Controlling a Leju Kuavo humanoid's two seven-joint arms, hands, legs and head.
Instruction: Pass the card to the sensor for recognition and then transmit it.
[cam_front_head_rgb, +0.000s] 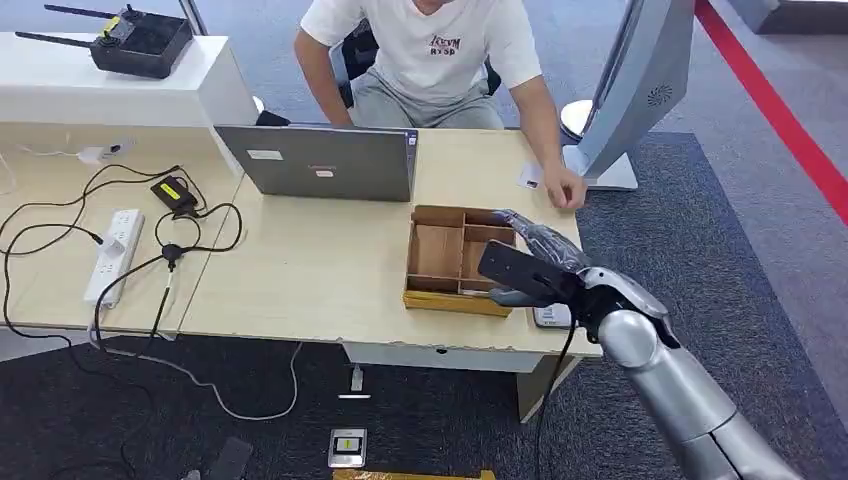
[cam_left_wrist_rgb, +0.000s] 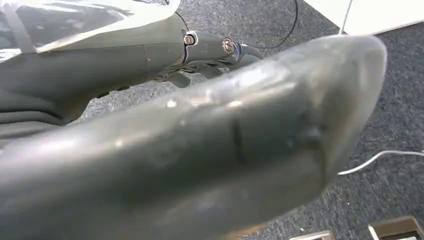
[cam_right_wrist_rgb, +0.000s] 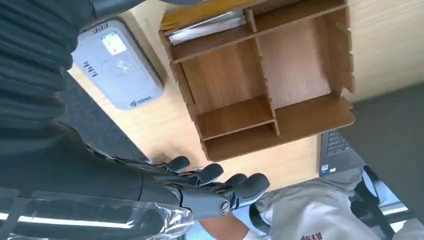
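The right robot hand (cam_front_head_rgb: 535, 255) hangs over the tabletop (cam_front_head_rgb: 320, 270), above the right end of the wooden box (cam_front_head_rgb: 455, 260). In the right wrist view its dark fingers (cam_right_wrist_rgb: 220, 181) are stretched out side by side, a little apart, and they hold nothing. A clear plastic wrap covers part of this hand.

Under the hand lies the grey card sensor (cam_right_wrist_rgb: 119, 67), flat on the tabletop and just beside the box. The box has several little rooms made by thin wooden walls. In the room closest to the sensor lie some flat white cards (cam_right_wrist_rgb: 207, 26).

Past the fingertips, on the far side of the tabletop, a person in a white shirt (cam_front_head_rgb: 430, 45) sits and rests one hand (cam_front_head_rgb: 563, 187) on the tabletop. A small white card (cam_front_head_rgb: 530, 176) lies right next to that hand, well apart from the robot hand. A tall grey stand (cam_front_head_rgb: 630, 90) rises close to the person's hand.

Off to the left of the robot hand stands an open laptop (cam_front_head_rgb: 320, 160). Farther left lie a white power strip (cam_front_head_rgb: 112, 250) and black cables (cam_front_head_rgb: 150, 250).

The left robot hand (cam_left_wrist_rgb: 210, 145) shows very close and blurry in its own wrist view, over dark carpet. Its fingers cannot be told apart or together
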